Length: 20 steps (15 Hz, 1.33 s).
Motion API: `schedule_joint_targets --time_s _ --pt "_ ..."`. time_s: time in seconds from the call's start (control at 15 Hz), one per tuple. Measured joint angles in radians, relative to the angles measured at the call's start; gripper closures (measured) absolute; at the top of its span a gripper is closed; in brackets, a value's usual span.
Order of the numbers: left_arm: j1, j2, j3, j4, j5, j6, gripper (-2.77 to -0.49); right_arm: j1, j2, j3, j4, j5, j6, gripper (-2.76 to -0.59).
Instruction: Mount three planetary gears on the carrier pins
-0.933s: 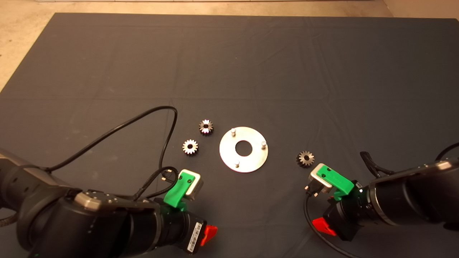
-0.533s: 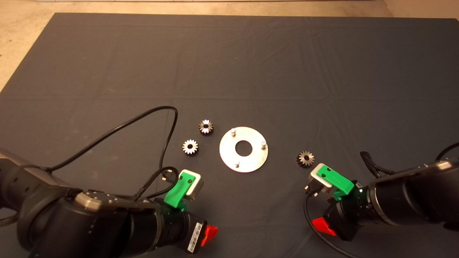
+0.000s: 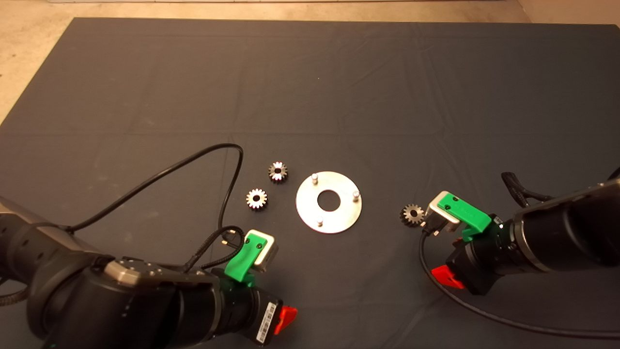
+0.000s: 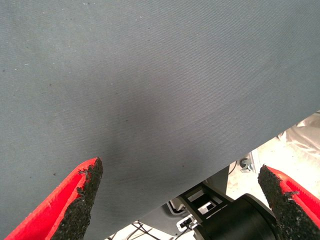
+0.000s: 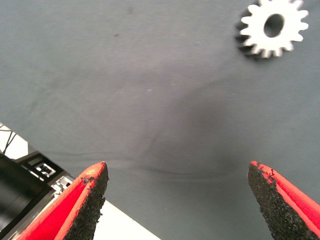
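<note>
Taking the disc (image 3: 329, 201) in the middle of the counter (image 3: 339, 87) as our landmark, we start on its left: the left gripper (image 4: 180, 200) waits low and to the left of it, fingers spread wide over bare mat and holding nothing. Also left of the disc, two of the planetary gears (image 3: 256, 198) lie flat on the mat, one close by its upper left edge (image 3: 278, 171) and one a little further out, both apart from it and from each other. On the disc, all three carrier pins (image 3: 315, 177) stand bare, so no gear is fitted yet. To the right of the disc lies the third gear (image 3: 412, 214), flat and well clear of the rim; the right gripper (image 5: 175, 200) is still short of it and a little to the right, fingers spread and empty. In the right wrist view that gear (image 5: 273, 27) sits off to one side, not between the pads. We judge the step in hand to be reaching for this gear, so we should first centre the fingers over it, then come down square and close across the teeth, keeping it level so the bore can meet the nearest pin (image 3: 356, 194).
</note>
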State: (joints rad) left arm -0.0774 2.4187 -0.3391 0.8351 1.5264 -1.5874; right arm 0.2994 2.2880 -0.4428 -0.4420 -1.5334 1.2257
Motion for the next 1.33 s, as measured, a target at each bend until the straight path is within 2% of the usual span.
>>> schedule_joint_targets --time_s 0.13,0.47,0.93,1.2,1.33 --pt "0.0 0.0 0.0 0.0 0.0 0.0 -2.22 0.011 0.0 -0.048 0.011 0.0 -0.018 -2.06" --pt "0.0 0.0 0.0 0.0 0.0 0.0 -2.22 0.011 -0.002 -0.154 0.024 0.0 -0.1 -2.06" --pt "0.0 0.001 0.0 0.003 0.0 0.0 -2.22 0.006 0.003 -0.236 0.017 0.002 -0.155 -2.06" --pt "0.0 0.015 0.0 0.004 0.0 0.0 -2.22 -0.021 0.003 -0.267 0.012 0.003 -0.17 -2.06" --pt "0.0 0.017 0.0 0.005 0.0 0.0 -2.22 -0.026 0.01 -0.278 0.011 0.002 -0.174 -2.06"
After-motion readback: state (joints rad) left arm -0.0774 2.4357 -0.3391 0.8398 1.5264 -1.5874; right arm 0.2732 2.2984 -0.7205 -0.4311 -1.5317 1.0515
